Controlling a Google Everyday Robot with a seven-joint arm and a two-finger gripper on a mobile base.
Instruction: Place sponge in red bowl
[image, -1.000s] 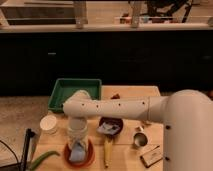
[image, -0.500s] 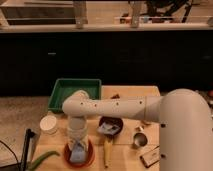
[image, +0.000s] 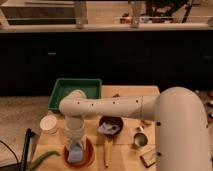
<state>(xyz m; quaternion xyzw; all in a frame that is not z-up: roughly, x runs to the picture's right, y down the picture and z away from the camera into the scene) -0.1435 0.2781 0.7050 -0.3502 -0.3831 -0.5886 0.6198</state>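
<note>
The gripper (image: 75, 146) hangs at a tilt over the red bowl (image: 91, 153), at the table's (image: 125, 155) seven o'clock corner. The sponge (image: 75, 154) lies inside the bowl, right under the gripper and touching or nearly touching it. Whether the gripper grasps it cannot be told. A maroon bowl (image: 114, 121) sits near the table's middle.
</note>
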